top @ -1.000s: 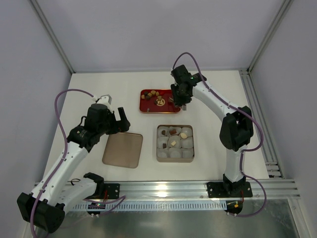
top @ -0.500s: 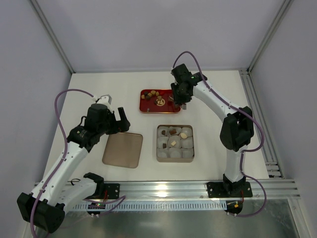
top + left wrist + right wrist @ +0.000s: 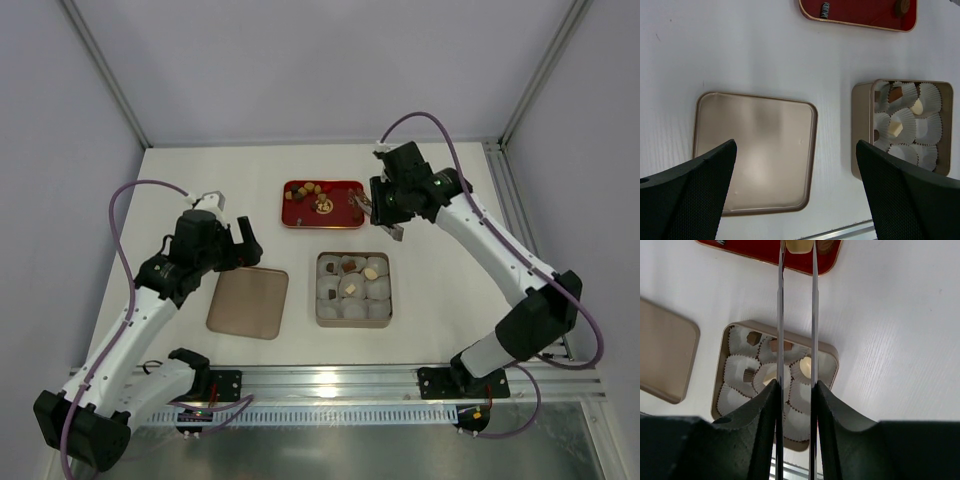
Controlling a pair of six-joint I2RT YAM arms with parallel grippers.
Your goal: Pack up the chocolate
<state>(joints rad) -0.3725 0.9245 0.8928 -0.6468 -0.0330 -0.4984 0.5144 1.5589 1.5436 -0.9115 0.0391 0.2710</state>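
Right gripper (image 3: 396, 231) pinches a cream chocolate (image 3: 799, 245) just beyond the tin (image 3: 862, 115).

Nearest the bases, the left gripper (image 3: 796, 145) hangs over the lid (image 3: 248, 302) with its jaws spread wide, holding nothing, well apart from the tin. Beside the lid, the tin's white paper cups (image 3: 930, 97) carry a few pieces already (image 3: 372, 272), while the near row looks unfilled. Past the tin's far right corner, the right arm's thin blades are closed on the stubby cream piece, which has no clear long axis. The free cups lie toward the bases and slightly left of those tips, so the right arm is the nearer one. Farthest, the red tray (image 3: 297, 214) holds the remaining sweets (image 3: 312, 188).
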